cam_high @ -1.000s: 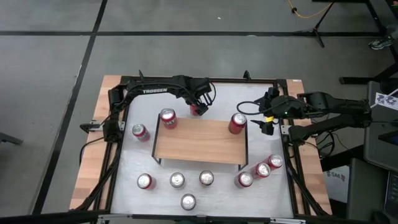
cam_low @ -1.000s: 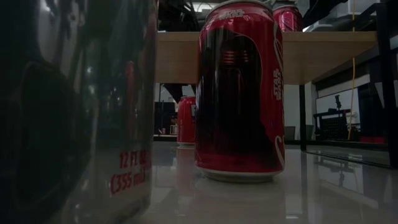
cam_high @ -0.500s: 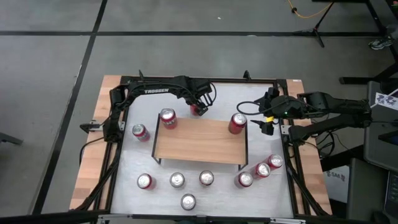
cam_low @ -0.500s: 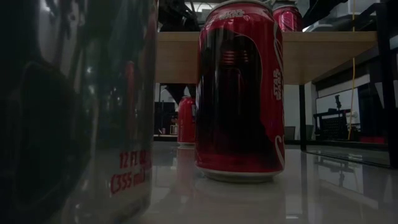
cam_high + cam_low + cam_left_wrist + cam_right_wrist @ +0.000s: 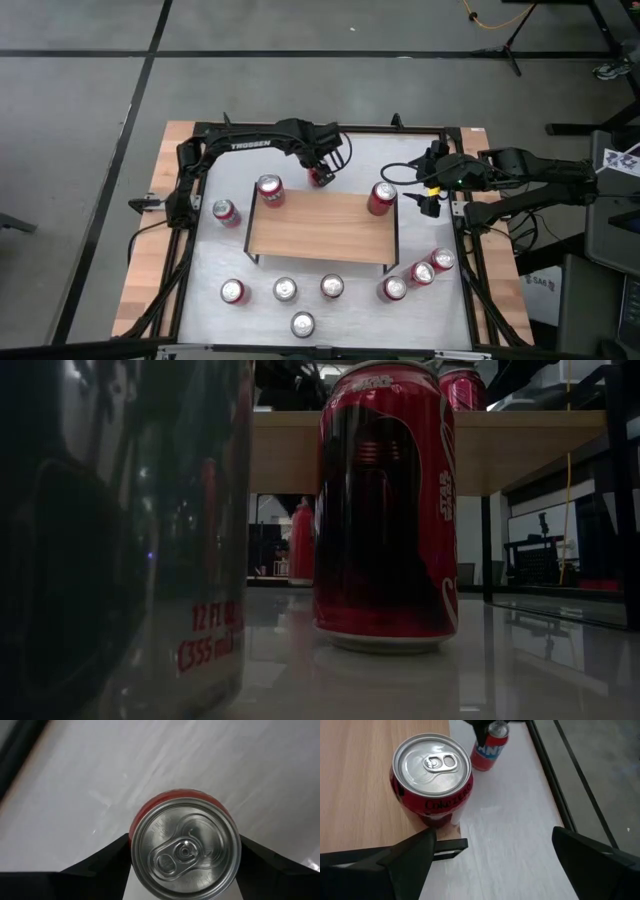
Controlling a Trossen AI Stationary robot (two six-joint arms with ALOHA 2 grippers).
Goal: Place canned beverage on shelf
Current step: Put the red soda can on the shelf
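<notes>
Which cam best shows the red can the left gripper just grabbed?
Left wrist view: the red aluminium can sits low in the middle of the frame, silver lid up, between the left gripper's dark fingers. High view shows it small behind the wooden-topped shelf. Low view: a distant sliver. Right wrist view: partly visible.

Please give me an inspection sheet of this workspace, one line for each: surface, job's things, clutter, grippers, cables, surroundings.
Surface: white table top inside a black frame, bare between the cans.
Job's things: the shelf stands mid-table with two cans on it, one at its rear left corner and one at its rear right corner. The held can is behind the shelf.
Clutter: eight more cans stand on the table, one left of the shelf, seven in front and to the right.
Grippers: left gripper shut on the held can; right gripper open, beside the rear right can.
Cables: black cables run along both arms; a yellow cable lies on the floor.
Surroundings: grey floor, stand legs.
</notes>
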